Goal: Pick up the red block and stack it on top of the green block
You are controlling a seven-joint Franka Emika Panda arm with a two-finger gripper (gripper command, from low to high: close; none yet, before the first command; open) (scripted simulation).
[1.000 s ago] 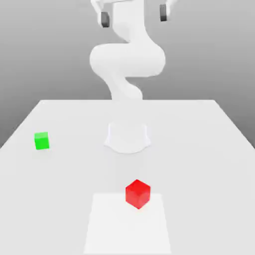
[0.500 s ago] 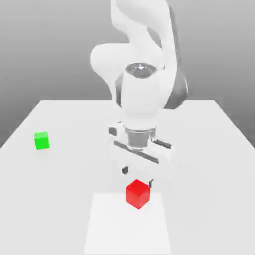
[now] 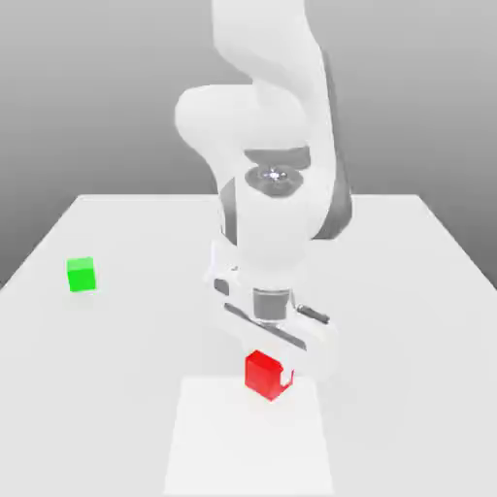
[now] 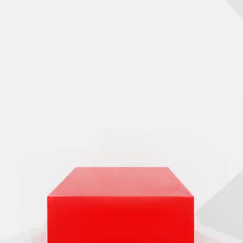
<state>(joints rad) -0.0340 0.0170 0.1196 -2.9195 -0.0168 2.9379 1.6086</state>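
Grey backdrop is fading from dark to pale behind a light table (image 3: 388,311) in the exterior view. A brighter rectangular patch (image 3: 248,442) is lying at the front of it. The white arm (image 3: 277,214) is reaching down, and its gripper (image 3: 269,365) is clamping the red block (image 3: 264,375), jaws closed on its sides, one fingertip showing white against it. The red block is appearing at the patch's far edge; whether it is touching the table, I cannot tell. Well apart, towards the exterior view's left, the green block (image 3: 82,275) is sitting on the table.

In the hand view, the red block is presenting two faces, one paler, against a whitish surface.
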